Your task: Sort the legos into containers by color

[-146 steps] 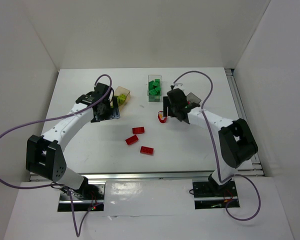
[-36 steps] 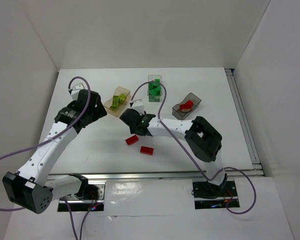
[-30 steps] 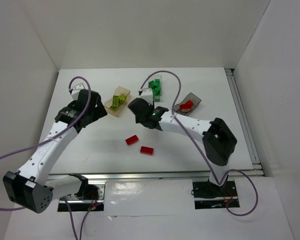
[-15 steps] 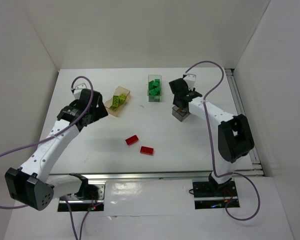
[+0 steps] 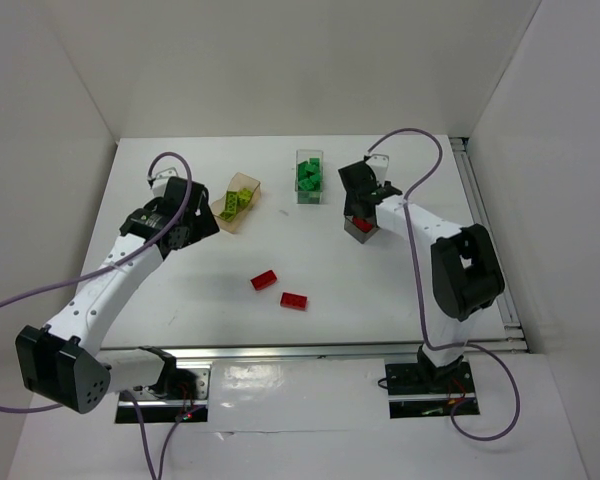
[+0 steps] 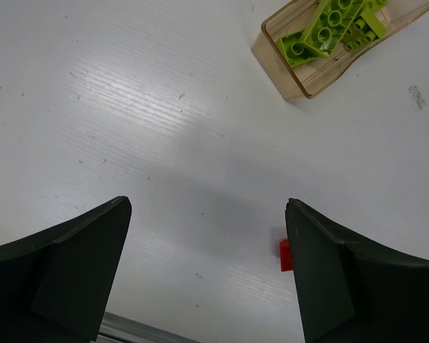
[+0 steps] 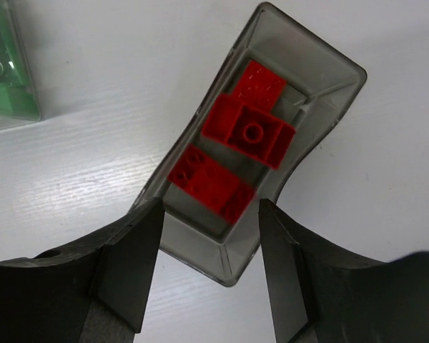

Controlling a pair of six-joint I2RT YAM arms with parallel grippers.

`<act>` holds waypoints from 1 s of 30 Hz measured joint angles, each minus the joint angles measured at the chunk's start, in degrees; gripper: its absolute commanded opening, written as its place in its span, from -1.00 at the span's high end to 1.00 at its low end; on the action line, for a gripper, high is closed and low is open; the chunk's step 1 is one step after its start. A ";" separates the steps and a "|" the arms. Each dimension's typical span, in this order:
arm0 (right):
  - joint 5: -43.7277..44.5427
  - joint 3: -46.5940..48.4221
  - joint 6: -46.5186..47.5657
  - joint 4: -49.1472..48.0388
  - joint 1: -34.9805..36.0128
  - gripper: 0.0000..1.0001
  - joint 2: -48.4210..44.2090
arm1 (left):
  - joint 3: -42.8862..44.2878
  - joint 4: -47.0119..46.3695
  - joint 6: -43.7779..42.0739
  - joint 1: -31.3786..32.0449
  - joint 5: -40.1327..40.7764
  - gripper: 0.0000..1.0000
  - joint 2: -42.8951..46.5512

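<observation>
My right gripper (image 5: 358, 212) hangs open over the near end of the smoky grey container (image 7: 329, 86), which holds three red legos (image 7: 249, 133); in its wrist view the gripper (image 7: 211, 257) holds nothing. Two red legos lie on the table, one (image 5: 264, 280) left of the other (image 5: 294, 300). My left gripper (image 5: 193, 225) is open and empty just left of the orange-tan container (image 5: 242, 184) of yellow-green legos (image 6: 329, 21). In its wrist view the gripper (image 6: 207, 279) is over bare table, and a red lego (image 6: 285, 255) peeks out beside the right finger. The clear container (image 5: 309, 158) holds dark green legos (image 5: 308, 178).
The three containers stand in a row across the far half of the white table (image 5: 180, 290). White walls close in the back and both sides. A metal rail (image 5: 320, 348) runs along the near edge by the arm bases.
My right gripper took one red lego from mid-table, carried it right to the grey container and opened; the lego now lies inside. The left arm drew back left of the orange-tan container.
</observation>
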State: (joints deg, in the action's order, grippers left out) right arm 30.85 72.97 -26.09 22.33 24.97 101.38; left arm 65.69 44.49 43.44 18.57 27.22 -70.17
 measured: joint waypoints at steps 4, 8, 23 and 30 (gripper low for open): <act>0.26 -1.57 0.04 -0.02 0.37 -0.18 -2.73 | 0.00 -0.02 0.00 0.00 -0.11 -0.96 -0.04; -1.36 -4.39 0.63 -1.90 4.28 -0.17 -8.13 | 0.00 -0.02 0.00 0.00 -0.09 -0.96 -0.02; -21.66 -13.03 7.85 -3.54 35.82 -0.84 -6.78 | 0.33 -0.85 -1.51 0.00 -0.15 -0.96 -0.02; -22.14 -13.03 11.98 -2.78 36.76 -0.65 -4.15 | 0.33 -1.05 -1.49 0.00 -0.48 -0.96 0.02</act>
State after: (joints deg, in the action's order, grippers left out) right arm 8.71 59.94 -14.11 19.55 61.73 97.23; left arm 66.02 43.44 41.95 18.57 26.74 -70.15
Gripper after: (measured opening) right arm 0.877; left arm 0.982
